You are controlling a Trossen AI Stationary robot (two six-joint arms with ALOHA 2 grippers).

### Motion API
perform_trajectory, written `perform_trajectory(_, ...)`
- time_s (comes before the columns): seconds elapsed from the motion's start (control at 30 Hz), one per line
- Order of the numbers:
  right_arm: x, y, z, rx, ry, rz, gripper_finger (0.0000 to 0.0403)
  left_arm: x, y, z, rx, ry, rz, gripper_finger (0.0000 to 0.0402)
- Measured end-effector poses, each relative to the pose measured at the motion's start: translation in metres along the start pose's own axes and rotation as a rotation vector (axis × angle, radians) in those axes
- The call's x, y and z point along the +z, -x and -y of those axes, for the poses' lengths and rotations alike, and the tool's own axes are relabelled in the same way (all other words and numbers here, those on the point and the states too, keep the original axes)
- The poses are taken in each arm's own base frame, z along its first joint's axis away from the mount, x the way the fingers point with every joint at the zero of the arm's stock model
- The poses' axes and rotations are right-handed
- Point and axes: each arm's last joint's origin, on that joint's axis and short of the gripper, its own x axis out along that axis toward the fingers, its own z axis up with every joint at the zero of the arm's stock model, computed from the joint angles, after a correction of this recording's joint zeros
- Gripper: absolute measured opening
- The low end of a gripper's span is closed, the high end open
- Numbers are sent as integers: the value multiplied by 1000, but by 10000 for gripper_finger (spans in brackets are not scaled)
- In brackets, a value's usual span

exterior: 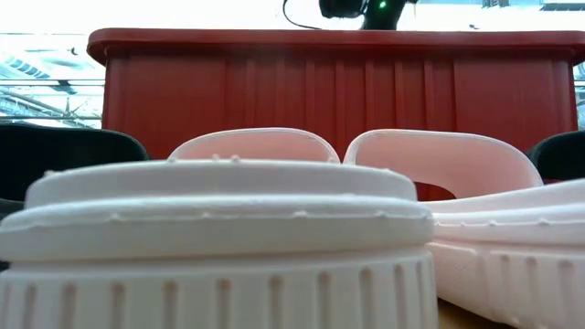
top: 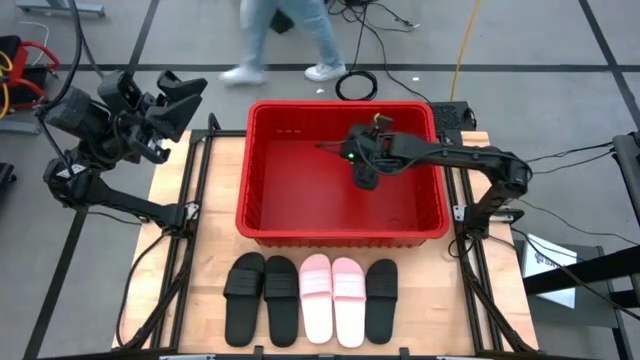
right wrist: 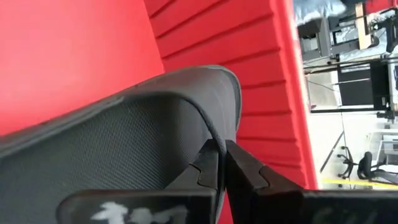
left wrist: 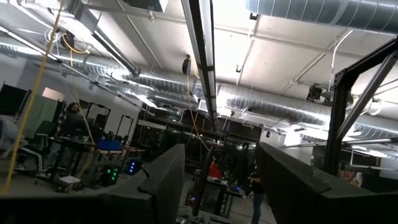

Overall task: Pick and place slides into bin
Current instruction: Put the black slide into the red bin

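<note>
Right pincer (top: pixel 366 176) (black slide (top: pixel 367 178)) over bin (top: pixel 262 190)

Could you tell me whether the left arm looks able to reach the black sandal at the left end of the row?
Probably yes. The left gripper is raised off the table's far left corner, fingers open and empty, and the black sandal lies uncovered, with only bare table between.

A wooden table (top: pixel 165 215) fills mid-frame. The red bin (top: pixel 342 228) sits at its upper centre. Below it, five slides (top: pixel 311 298) lie in a row: two black, two pink, one black.
</note>
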Motion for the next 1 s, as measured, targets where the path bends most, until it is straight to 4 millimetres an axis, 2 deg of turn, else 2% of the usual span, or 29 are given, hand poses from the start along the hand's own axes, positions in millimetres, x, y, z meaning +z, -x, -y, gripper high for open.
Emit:
perform_trajectory(0.3,14,-38,-28,37,46,-33,2,4,1,1,-7,-3,35,202)
perform_trajectory(0.43,14,-52,-38,65,50,-70,2,4,1,1,-8,5,35,202)
perform_trajectory(1.0,-23,-82,-40,98,108,-150,2,7,3,1,-10,-40,45,202)
